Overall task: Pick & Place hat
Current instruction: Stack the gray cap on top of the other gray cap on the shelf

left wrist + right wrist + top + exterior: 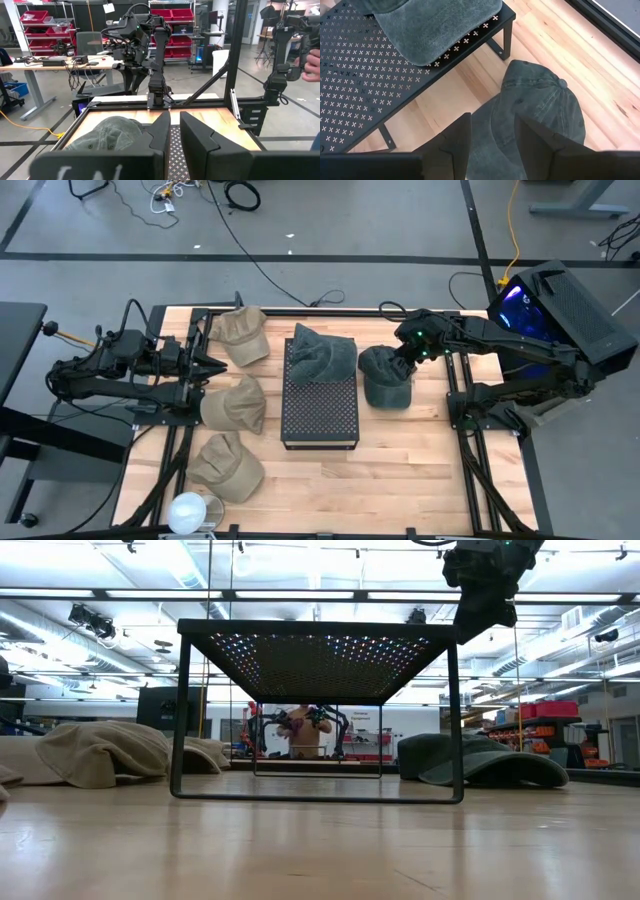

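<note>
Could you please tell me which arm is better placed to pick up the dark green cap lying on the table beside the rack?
The right: its tool hovers open directly over the dark green cotton cap, while the left tool waits among the tan caps.

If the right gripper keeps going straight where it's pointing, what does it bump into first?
Most likely the dark green hat on the table: the right gripper, fingers open, points down right above it.

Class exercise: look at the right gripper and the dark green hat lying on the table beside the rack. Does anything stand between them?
Nothing visible does. The right gripper hangs open directly above the green hat, with only air between. The rack and the hat already on it lie off to the side.
</note>
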